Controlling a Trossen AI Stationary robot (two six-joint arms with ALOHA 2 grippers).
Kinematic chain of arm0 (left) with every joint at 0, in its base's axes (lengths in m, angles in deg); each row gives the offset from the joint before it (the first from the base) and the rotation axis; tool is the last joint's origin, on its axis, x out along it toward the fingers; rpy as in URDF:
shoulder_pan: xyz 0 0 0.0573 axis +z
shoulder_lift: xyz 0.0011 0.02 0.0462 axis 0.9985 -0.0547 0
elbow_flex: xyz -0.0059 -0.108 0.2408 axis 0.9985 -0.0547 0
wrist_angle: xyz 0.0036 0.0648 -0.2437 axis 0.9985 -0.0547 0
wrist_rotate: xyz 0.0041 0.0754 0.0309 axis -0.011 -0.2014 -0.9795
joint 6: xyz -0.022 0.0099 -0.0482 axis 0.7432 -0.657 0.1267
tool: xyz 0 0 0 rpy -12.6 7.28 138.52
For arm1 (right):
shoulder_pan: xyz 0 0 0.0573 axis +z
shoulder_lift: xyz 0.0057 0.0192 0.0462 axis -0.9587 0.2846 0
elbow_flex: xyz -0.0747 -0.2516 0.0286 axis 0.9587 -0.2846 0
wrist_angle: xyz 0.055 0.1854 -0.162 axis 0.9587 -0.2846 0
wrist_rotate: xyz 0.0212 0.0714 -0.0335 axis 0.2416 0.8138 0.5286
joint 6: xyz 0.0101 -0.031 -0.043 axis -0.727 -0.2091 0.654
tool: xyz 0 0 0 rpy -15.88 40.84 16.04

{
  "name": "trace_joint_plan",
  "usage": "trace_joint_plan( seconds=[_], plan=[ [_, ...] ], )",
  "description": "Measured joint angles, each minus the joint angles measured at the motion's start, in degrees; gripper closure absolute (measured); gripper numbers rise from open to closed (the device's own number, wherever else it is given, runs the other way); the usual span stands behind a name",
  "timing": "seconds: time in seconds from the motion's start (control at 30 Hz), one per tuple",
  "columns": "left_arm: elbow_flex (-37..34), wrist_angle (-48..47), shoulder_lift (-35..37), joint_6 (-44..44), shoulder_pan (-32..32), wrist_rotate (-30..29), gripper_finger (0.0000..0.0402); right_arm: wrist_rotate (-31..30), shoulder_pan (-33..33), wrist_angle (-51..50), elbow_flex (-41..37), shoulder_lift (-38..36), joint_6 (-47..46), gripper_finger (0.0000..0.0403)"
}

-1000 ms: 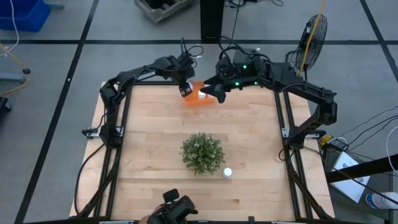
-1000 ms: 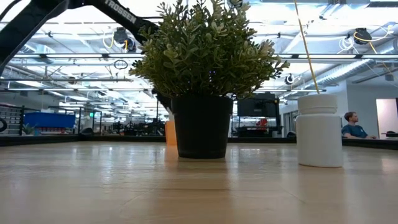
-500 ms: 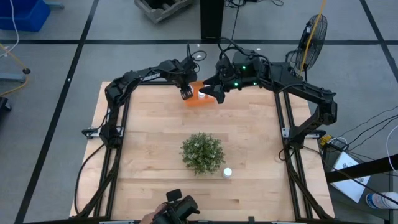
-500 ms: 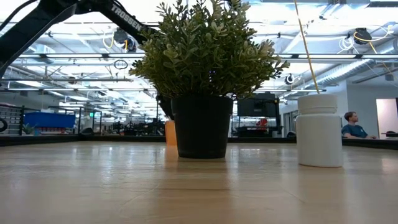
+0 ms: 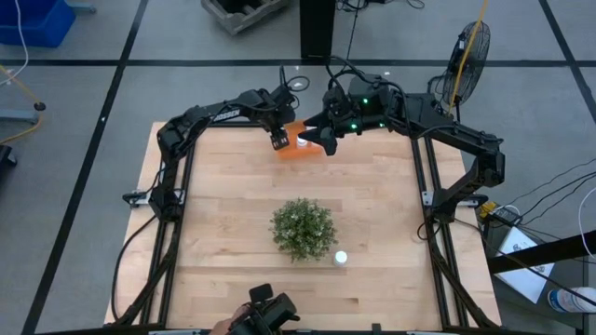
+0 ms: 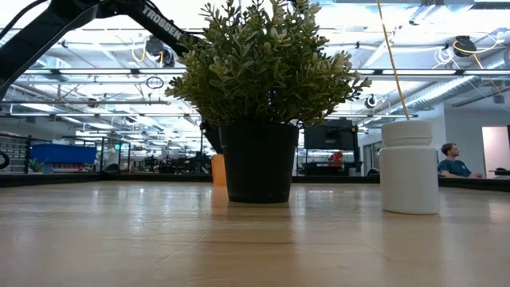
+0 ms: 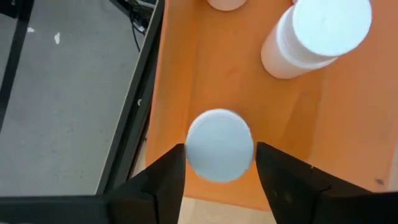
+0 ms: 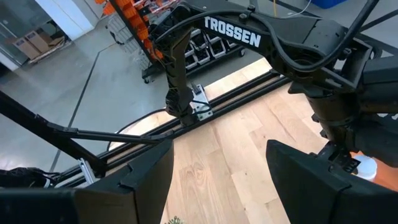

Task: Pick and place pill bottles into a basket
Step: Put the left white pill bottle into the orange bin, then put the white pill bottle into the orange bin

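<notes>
Left claw [image 7: 219, 163], fingers parted beside a pill bottle [image 7: 219, 145], hung over the basket [image 7: 261, 93]; right claw [image 5: 326, 140] was spread alongside.

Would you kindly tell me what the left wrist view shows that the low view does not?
Only the left wrist view shows the inside of the basket, with a pill bottle between the left gripper jaws, which stand slightly apart from it, and a second bottle standing upright. Only the low view shows the plant, a lone upright bottle beside it and a seated person far behind. Both share the orange basket, a mere sliver behind the plant's pot in the low view.
</notes>
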Motion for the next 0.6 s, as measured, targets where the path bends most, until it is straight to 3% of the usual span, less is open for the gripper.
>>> trace_joint_plan(
  seconds=[0.2, 0.37, 0.6],
  plan=[
    [-0.01, -0.12, 0.28, 1.31, -0.04, -4.91, 0.0229, 0.0, 0.0, -0.12, 0.0, -0.01, 0.18, 0.0156],
    [-0.02, -0.15, 3.12, 4.02, -0.26, -10.05, 0.0227, -0.1, -0.02, -2.49, 0.0, 0.0, -3.4, 0.0156],
    [-0.02, 0.98, 8.25, 4.48, -0.4, -7.58, 0.0201, -0.11, -0.07, -3.2, -1.25, 0.07, -3.88, 0.0156]
  ],
)
